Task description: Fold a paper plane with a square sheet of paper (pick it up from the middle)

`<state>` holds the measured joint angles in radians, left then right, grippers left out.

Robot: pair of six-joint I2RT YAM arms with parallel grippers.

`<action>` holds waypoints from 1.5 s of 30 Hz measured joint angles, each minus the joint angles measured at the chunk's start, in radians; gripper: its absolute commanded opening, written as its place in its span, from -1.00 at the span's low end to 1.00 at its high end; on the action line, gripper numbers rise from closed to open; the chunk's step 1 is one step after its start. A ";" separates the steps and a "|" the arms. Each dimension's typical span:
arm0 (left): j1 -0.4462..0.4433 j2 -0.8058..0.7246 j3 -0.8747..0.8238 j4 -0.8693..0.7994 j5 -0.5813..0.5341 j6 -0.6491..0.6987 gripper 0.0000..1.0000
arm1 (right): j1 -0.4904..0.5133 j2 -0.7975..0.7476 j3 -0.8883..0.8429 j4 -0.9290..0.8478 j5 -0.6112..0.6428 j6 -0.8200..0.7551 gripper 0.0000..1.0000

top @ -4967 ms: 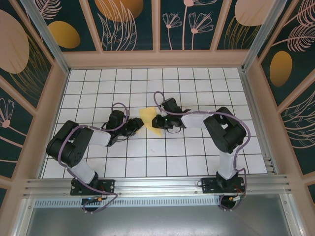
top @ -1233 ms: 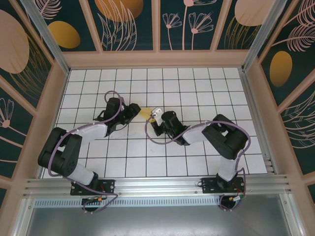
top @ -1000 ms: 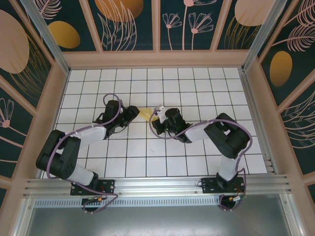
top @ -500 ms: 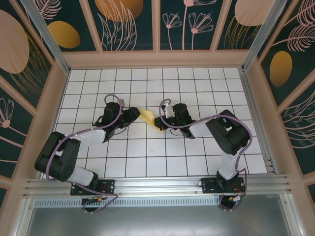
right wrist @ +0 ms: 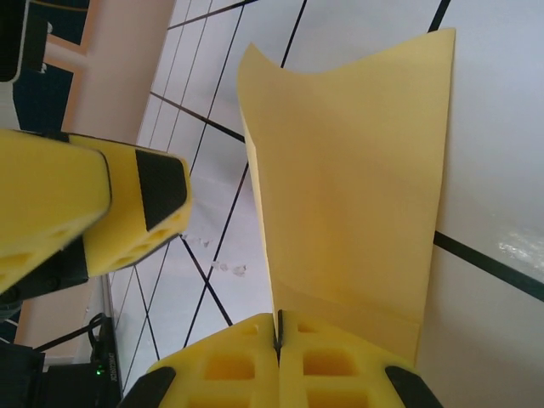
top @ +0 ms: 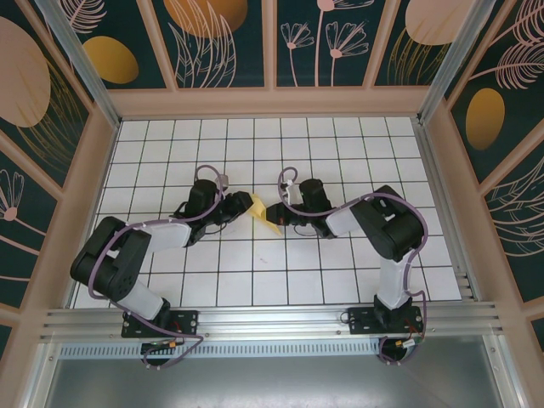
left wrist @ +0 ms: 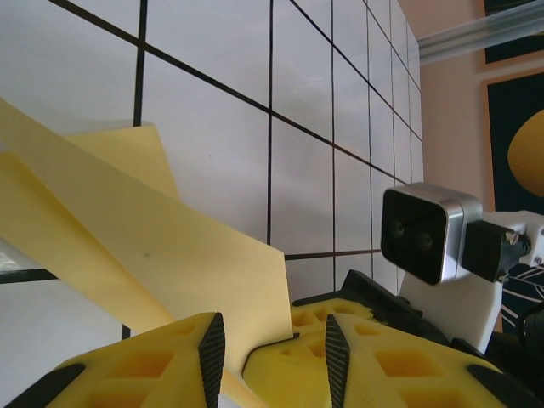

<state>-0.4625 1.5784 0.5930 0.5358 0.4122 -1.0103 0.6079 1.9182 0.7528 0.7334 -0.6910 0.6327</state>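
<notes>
We are working over the white grid table. The folded yellow sheet of paper is spanning the gap between our two grippers. Our right gripper is pinching the sheet's near edge, with its fingers pressing together on the paper. Our left gripper is facing it from the opposite side. It is holding its jaws narrowly apart, with nothing between them.

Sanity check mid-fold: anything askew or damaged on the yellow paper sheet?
Nothing torn or spilled. The thin yellow creased paper sheet is pinched in the shut right gripper, and its other end sits outside the parted jaws of the left gripper. Only oddity: its free edge bows slightly.
</notes>
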 measured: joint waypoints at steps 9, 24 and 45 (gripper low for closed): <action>-0.010 0.049 0.013 0.043 0.026 0.000 -0.25 | -0.020 0.048 0.000 0.030 -0.069 0.084 -0.96; -0.015 0.110 0.018 0.067 0.030 0.000 -0.28 | -0.032 0.066 0.011 0.036 -0.096 0.127 -0.96; -0.016 0.172 0.025 0.105 0.052 -0.004 -0.31 | -0.032 0.103 0.048 -0.016 -0.116 0.132 -0.95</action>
<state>-0.4782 1.7508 0.6182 0.6407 0.4641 -1.0145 0.5755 2.0209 0.8005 0.7177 -0.8070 0.7643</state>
